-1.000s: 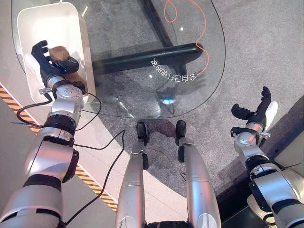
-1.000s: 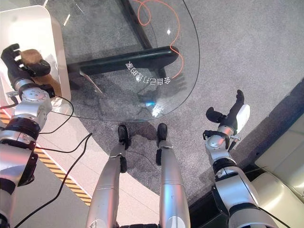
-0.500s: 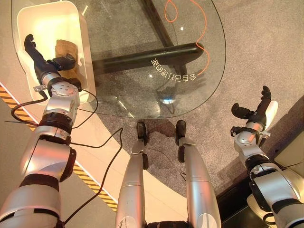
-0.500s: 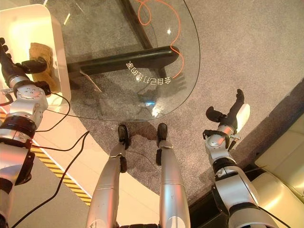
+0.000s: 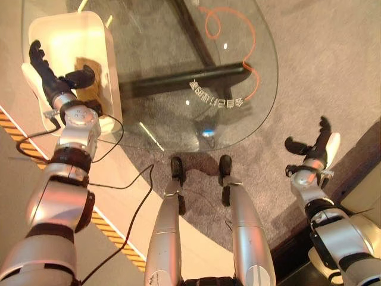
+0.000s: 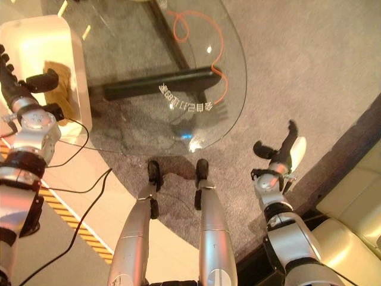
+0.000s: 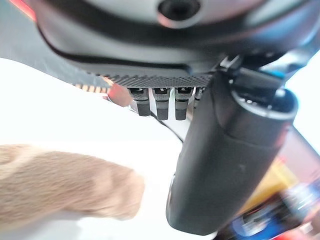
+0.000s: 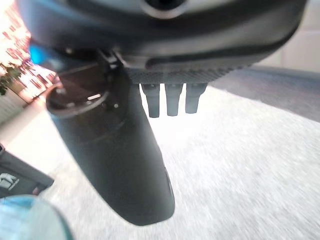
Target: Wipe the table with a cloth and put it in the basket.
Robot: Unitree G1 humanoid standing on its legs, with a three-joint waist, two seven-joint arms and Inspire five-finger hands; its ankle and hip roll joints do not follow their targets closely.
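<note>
Tan cloth (image 7: pixel 60 182), bunched, lying loose inside white basket (image 5: pixel 59 36) just past left hand (image 5: pixel 56 83); glass table (image 5: pixel 178 77) beside basket.

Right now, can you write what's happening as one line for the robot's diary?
cloth: lying in white basket | left hand: open above basket, cloth not held | right hand: open, idle over floor

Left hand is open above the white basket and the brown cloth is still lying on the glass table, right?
Not quite. The left hand is open above the white basket, but the brown cloth lies inside the basket, not on the glass table. The left eye view shows it.
</note>
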